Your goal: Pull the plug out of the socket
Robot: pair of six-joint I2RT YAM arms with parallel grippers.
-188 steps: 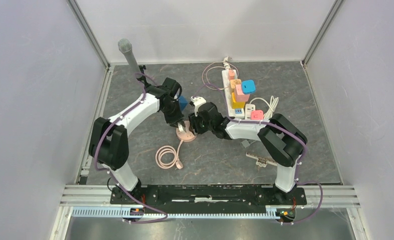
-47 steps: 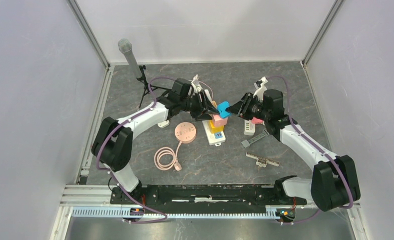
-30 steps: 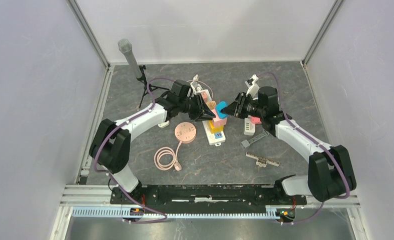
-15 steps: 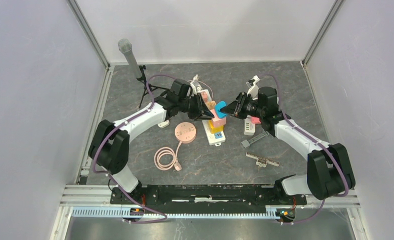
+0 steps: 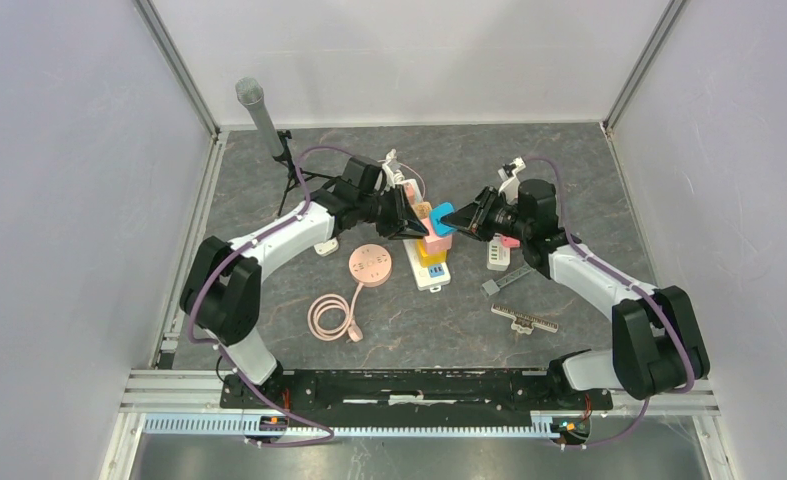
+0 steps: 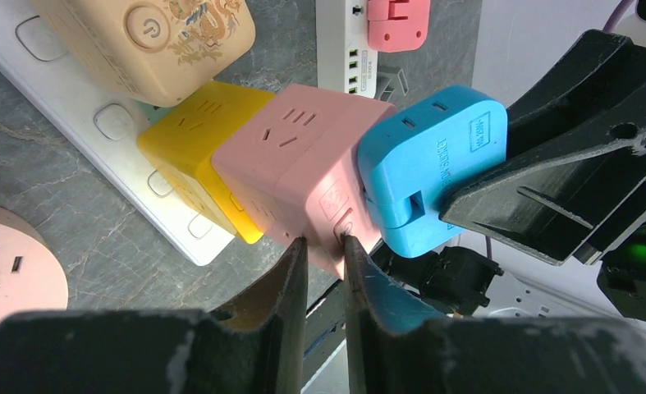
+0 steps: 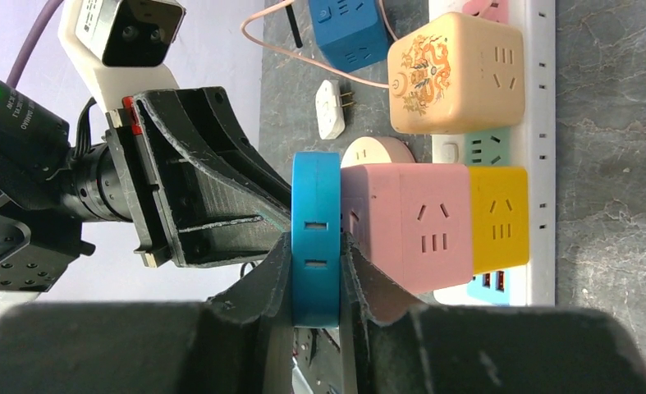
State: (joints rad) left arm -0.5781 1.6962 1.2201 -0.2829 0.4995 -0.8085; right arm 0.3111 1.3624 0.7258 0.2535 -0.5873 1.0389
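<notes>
Blue plug: the blue plug (image 7: 316, 189) sits flush against one face of the pink cube socket (image 7: 405, 226), raised above the table, between the two claws.
Pink cube socket: it is stacked on a yellow cube, which stands on the white power strip (image 7: 541, 164). A beige cube (image 7: 455, 74) with a gold pattern is further along the same strip.
Right claw: the right gripper (image 7: 316, 246) comes in from the right. Its two fingers are pressed onto the flat sides of the blue plug, which fills the gap between them.
Left claw: the left gripper (image 6: 322, 244) reaches in from the other side. Its fingers are drawn nearly together and pinch a lower corner of the pink cube socket.
Between the claws: the two sets of fingertips end up very close, just plug and cube between them. From the left wrist I see the right claw's black finger lying against the plug's far side.
Strip on the table: it lies near the middle of the grey table (image 5: 419, 330), slightly askew.
Nearby: a round pink socket disc (image 5: 369, 263) lies just left of the strip, with a coiled pink cable (image 5: 334, 315) nearer the arm bases. A microphone (image 5: 259, 110) on a small stand is in the far left corner.
</notes>
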